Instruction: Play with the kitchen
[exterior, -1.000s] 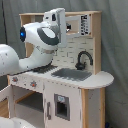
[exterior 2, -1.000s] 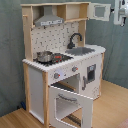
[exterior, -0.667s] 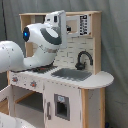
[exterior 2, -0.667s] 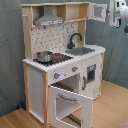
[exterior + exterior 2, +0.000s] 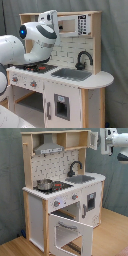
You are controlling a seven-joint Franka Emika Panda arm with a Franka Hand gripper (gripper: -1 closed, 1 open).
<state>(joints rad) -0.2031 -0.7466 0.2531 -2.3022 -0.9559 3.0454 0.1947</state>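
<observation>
So the kitchen [image 5: 62, 188] stands on the wood floor with its oven door [image 5: 70, 230] already hanging open and a pot [image 5: 44, 184] on the stove. The arm [image 5: 37, 40] looms up by the microwave door; can't tell the hand's state. Faucet, knobs, sink look untouched, I'd guess.

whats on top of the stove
A metal pot sits on the stove in the second exterior view. What the pot holds cannot be seen; in the first exterior view the arm covers it.
</observation>
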